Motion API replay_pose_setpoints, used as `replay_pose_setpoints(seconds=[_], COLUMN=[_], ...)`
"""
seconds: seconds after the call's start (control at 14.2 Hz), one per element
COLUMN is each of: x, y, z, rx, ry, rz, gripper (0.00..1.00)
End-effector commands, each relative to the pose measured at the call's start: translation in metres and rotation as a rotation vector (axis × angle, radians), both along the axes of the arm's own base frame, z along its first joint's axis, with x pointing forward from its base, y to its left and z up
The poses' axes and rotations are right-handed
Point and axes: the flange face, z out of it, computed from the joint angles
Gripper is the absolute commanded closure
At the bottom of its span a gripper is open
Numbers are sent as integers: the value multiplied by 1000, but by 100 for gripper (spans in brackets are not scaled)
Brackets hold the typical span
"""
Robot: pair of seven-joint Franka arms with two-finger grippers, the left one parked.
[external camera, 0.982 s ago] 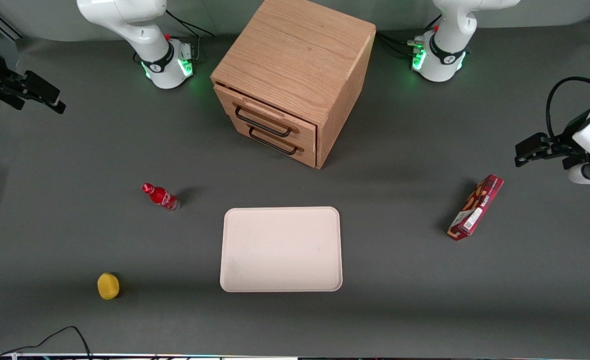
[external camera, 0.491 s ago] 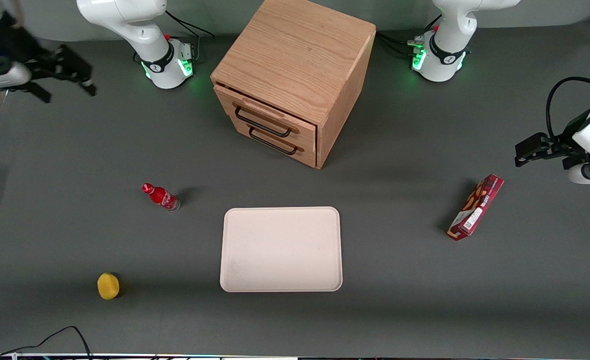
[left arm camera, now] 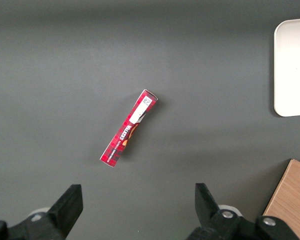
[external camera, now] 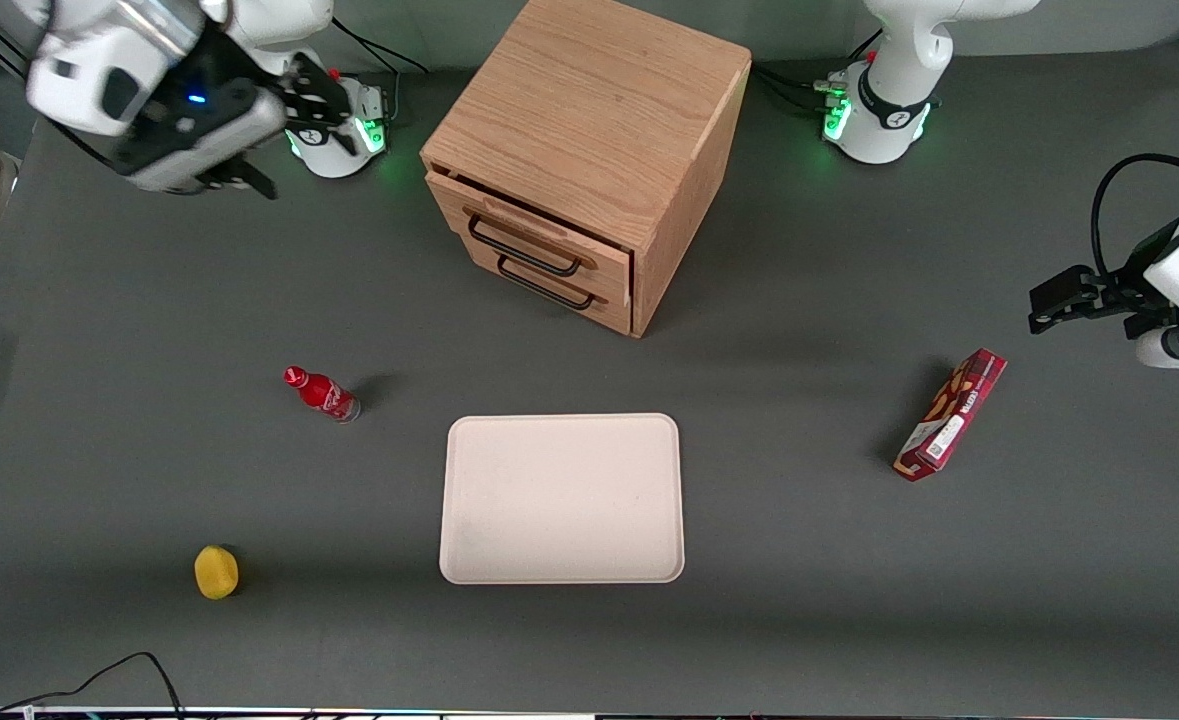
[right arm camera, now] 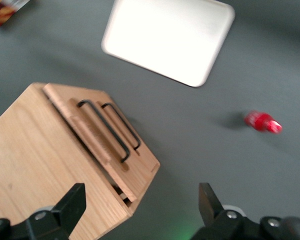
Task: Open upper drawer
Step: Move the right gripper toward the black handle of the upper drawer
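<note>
- Upper drawer (external camera: 534,238) = top one of two in the oak cabinet (external camera: 589,110); looks just barely ajar, a thin gap showing at the cabinet's top edge, otherwise in. Its black wire handle (external camera: 524,248) runs across the front, w/ nothing on it.
- Lower drawer (external camera: 559,288) sits right beneath, same kind of handle, shut.
- Gripper (external camera: 284,120) hangs in the air, well apart from the cabinet, toward the working arm's end of the table, near that arm's base. Fingers spread wide, nothing held; wrist view shows the cabinet front between the two fingertips (right arm camera: 72,202).
- Step, as I judge: approach, no contact yet.
- Next move needs: swing in front of the cabinet, line jaws across the upper handle (not the lower), close, pull straight out.
- Tray (external camera: 561,498), red bottle (external camera: 321,393), yellow fruit (external camera: 216,571) lie nearer the camera than the cabinet; snack box (external camera: 951,414) toward the parked arm's end.
</note>
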Motion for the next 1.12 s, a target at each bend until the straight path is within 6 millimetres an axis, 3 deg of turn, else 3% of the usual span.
replay_pose_setpoints(seconds=[0.0, 0.21, 0.49, 0.63, 0.77, 1.05], x=[18, 25, 40, 39, 33, 19], y=[17, 48, 85, 90, 91, 96], z=[-16, -48, -117, -160, -189, -225], rx=[94, 124, 178, 191, 213, 198], ry=[33, 79, 103, 92, 92, 92], rz=[160, 221, 367, 435, 458, 453], gripper=[0, 0, 0, 0, 0, 0])
